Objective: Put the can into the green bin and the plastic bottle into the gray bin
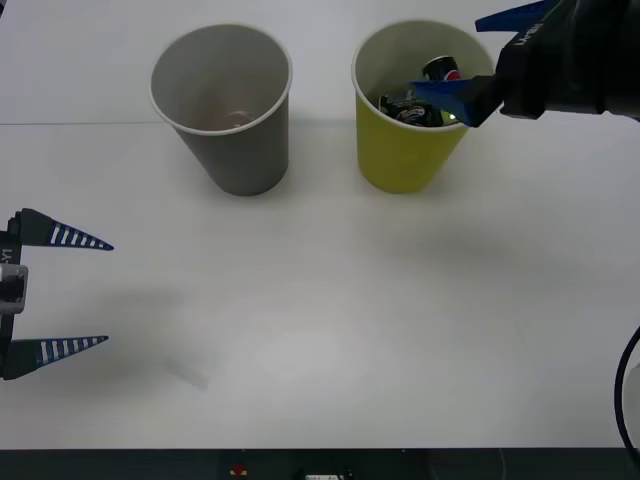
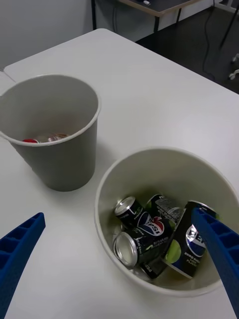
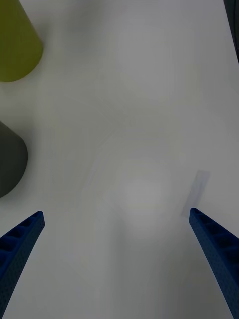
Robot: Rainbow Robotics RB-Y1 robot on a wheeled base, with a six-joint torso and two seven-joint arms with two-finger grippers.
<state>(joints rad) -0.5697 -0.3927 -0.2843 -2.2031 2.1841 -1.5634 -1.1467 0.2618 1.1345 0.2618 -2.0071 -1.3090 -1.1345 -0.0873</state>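
The left end effector (image 1: 100,292) hovers low over the near left part of the white desk (image 1: 330,300), its blue fingers spread wide and holding nothing. Farther back stand the gray bin (image 1: 225,110) on the left and the green bin (image 1: 405,120) just beside it on the right. The right end effector (image 1: 470,60) hangs above the green bin's rim, fingers apart and empty. The can (image 2: 142,224) lies inside the green bin among other dark cans.
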